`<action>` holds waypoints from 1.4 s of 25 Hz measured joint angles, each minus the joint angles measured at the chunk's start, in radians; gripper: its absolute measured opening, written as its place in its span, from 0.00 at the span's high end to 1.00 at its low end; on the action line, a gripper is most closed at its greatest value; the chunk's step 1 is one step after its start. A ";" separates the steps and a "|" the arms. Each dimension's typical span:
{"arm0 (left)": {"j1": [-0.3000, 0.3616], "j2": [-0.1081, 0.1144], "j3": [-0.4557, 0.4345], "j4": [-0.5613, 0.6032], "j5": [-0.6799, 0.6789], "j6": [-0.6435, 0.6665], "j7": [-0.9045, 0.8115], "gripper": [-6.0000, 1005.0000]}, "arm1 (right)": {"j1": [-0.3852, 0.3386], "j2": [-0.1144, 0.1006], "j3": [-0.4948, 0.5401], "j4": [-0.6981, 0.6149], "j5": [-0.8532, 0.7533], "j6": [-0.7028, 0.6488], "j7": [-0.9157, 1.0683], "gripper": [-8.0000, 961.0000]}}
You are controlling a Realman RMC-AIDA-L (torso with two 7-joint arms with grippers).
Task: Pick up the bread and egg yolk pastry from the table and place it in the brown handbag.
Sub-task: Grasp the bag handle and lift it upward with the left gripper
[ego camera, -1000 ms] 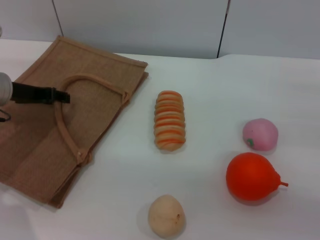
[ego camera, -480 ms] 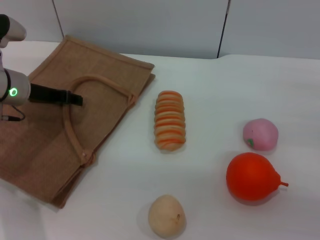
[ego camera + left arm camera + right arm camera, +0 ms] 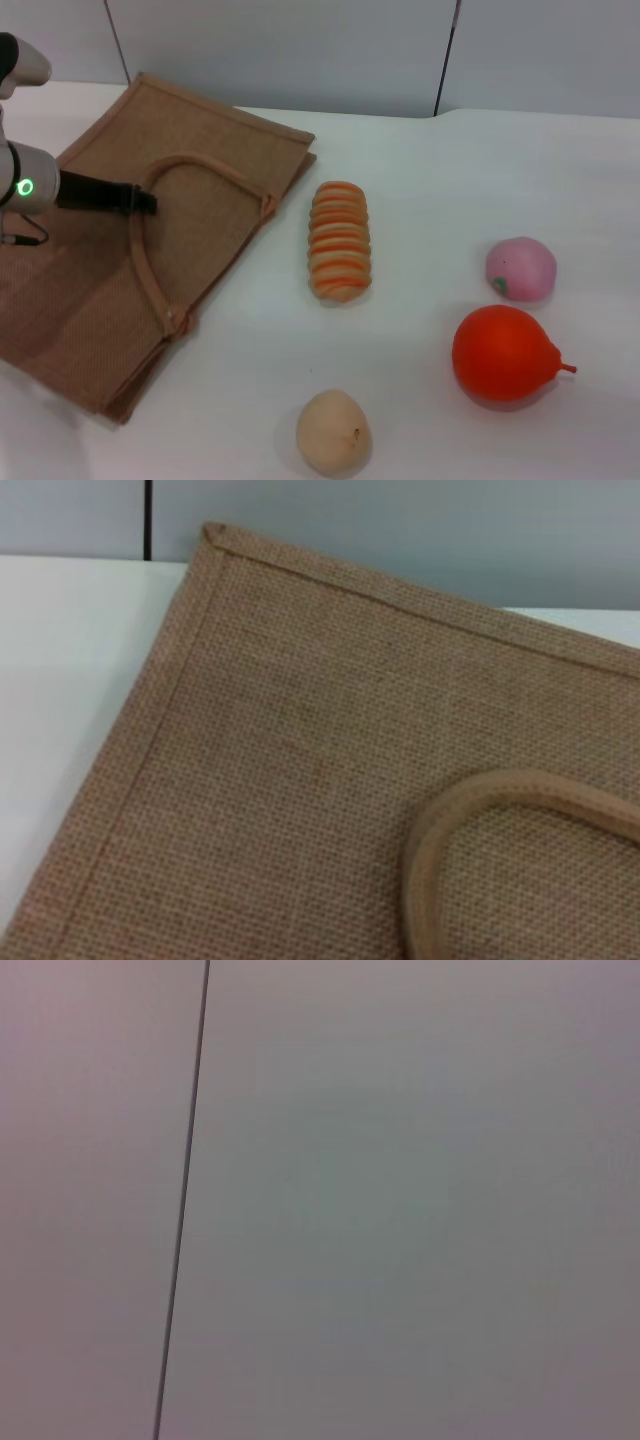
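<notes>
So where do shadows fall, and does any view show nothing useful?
Head view: soft shadows under the red-orange pear-shaped fruit and round beige pastry ball, plus beneath the left pincer on the tan woven jute bag. Right wrist view: only blank wall.

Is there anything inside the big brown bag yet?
Cannot tell: the brown handbag lies flat on the table, so its inside is hidden. The bread and egg yolk pastry are still outside. The left gripper is at its handle.
</notes>
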 joint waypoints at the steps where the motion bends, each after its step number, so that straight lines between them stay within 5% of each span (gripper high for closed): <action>1: 0.001 0.000 0.000 0.000 0.000 -0.001 0.000 0.53 | 0.000 0.000 0.000 0.000 0.000 0.000 0.000 0.17; 10: 0.003 -0.002 0.000 0.001 0.021 0.019 -0.016 0.87 | 0.000 0.000 0.000 0.000 0.000 0.000 0.000 0.17; 15: 0.006 -0.007 -0.006 0.006 -0.013 0.043 -0.007 0.88 | -0.002 0.000 0.000 0.000 0.000 0.000 0.000 0.17; 35: 0.156 -0.007 -0.016 0.001 -0.848 -0.308 0.535 0.88 | 0.005 0.000 -0.046 0.001 -0.011 0.007 0.027 0.17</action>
